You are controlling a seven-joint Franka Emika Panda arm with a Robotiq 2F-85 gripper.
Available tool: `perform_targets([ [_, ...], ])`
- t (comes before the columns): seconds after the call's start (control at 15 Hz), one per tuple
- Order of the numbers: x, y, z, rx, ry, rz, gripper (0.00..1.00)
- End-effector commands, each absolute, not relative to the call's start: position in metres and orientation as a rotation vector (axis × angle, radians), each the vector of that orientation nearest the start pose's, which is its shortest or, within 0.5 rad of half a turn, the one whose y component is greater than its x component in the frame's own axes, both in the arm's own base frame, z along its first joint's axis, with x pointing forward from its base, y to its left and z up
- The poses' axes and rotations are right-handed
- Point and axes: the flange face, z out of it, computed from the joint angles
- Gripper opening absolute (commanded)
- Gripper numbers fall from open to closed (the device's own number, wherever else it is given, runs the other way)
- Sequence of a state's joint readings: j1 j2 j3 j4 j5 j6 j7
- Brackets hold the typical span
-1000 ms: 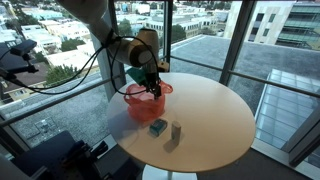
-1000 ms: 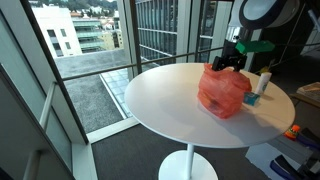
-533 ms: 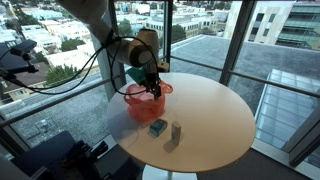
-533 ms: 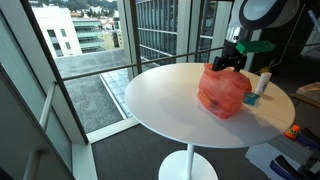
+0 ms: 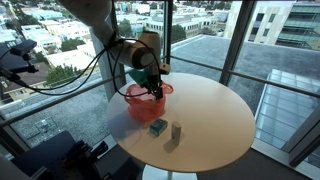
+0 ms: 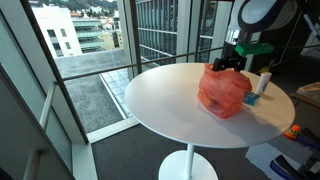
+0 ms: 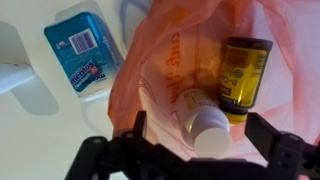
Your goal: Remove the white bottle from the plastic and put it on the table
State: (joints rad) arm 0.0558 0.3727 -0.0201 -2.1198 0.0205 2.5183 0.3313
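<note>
The plastic is a translucent red-orange bag-like container [image 5: 143, 104] on the round beige table [image 5: 215, 120], and it shows in both exterior views [image 6: 222, 90]. In the wrist view the plastic [image 7: 165, 60] holds the white bottle [image 7: 203, 122], which lies on its side with its white cap toward the camera. My gripper [image 7: 197, 140] is open, with one finger on each side of the bottle's cap and not closed on it. In both exterior views the gripper [image 5: 153, 88] [image 6: 229, 64] is at the plastic's mouth and the bottle is hidden.
A dark bottle with a yellow label and a yellow cap [image 7: 243, 75] lies in the plastic beside the white bottle. A teal box [image 7: 82, 50] [image 5: 158, 127] and a small white upright bottle [image 5: 176, 132] [image 6: 264, 83] stand on the table next to the plastic. Windows surround the table.
</note>
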Motion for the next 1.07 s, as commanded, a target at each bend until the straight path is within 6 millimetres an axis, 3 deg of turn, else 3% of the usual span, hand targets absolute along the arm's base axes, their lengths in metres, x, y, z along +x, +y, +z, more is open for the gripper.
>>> perform_targets([
  [0.0, 0.595, 0.015, 0.231, -3.098, 0.536, -0.066, 1.0],
  [1.0, 0.624, 0.025, 0.22, -3.099, 0.551, -0.105, 1.0],
])
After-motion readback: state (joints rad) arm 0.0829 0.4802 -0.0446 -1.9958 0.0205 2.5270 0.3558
